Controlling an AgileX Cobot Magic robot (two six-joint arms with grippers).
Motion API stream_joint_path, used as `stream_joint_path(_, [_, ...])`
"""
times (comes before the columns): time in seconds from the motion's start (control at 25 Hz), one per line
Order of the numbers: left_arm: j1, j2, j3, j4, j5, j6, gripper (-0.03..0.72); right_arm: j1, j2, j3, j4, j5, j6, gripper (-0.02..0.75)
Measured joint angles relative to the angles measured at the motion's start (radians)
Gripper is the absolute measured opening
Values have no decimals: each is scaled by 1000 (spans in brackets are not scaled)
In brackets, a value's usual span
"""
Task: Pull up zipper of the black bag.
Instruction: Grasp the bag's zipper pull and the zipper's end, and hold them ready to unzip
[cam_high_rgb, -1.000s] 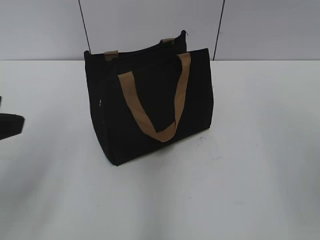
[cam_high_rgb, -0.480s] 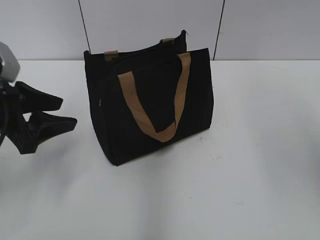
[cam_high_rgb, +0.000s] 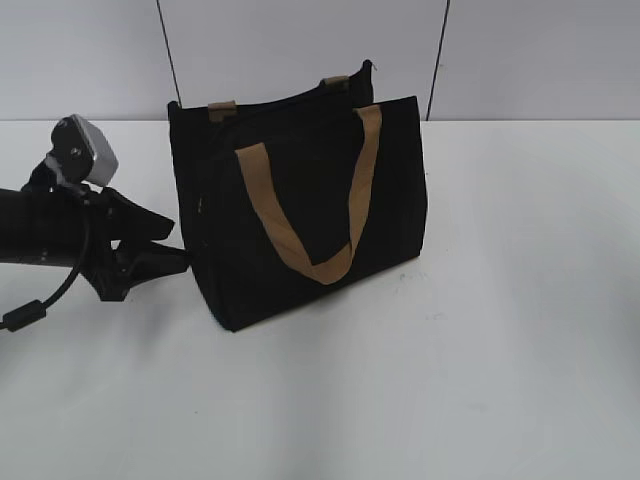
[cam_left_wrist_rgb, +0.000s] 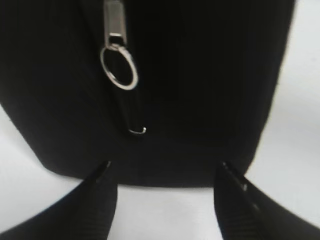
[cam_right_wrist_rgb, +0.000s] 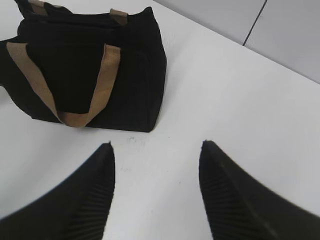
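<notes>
The black bag (cam_high_rgb: 300, 210) stands upright on the white table, with tan strap handles (cam_high_rgb: 310, 205). It also shows in the right wrist view (cam_right_wrist_rgb: 90, 70) and fills the left wrist view (cam_left_wrist_rgb: 200, 75). The zipper (cam_left_wrist_rgb: 116, 45), a silver slider with a round ring pull, hangs on the bag's left end panel; in the exterior view it is a tiny glint (cam_high_rgb: 200, 207). My left gripper (cam_high_rgb: 170, 250) is open, its fingertips (cam_left_wrist_rgb: 165, 167) just short of the bag's lower edge, below the zipper. My right gripper (cam_right_wrist_rgb: 157, 147) is open and empty over the table, off the bag's right front.
The white table (cam_high_rgb: 480, 330) spreads around the bag. A grey panelled wall (cam_high_rgb: 300, 50) stands behind it. The left arm's cable (cam_high_rgb: 40, 305) hangs at the left edge.
My left arm has come in from the left edge and moved right, up to the bag's left end panel. The bag has not moved.
</notes>
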Motion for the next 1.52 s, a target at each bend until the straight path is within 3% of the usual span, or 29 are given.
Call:
stream_joint_path(0.2, [-11,65,-87,-5,1,-41,452,0,0,0,2,0,0,424])
stream_joint_path(0.48, [-98,114,-151,-6,-72,-66,449,0,0,0,3,4,0,424])
stream_joint_path(0.72, [-107,125,-210,-5,-134,-165,435,0,0,0,3,12,0,424])
stream_joint_path(0.84, [-108,128,-216,-5,-155,-186,358,0,0,0,3,15,0,424])
stream_joint_path(1.04, [-108,128,-217,-5,-161,-189,99,0,0,0,9,15,-2,424])
stream_joint_path(1.12, [-108,126,-217,-5,-162,-192,32,0,0,-5,19,15,-7,424])
stream_joint_path(1.52, [-109,-92,-183,38,-262,-228,26,36,22,-112,99,11,-10,407])
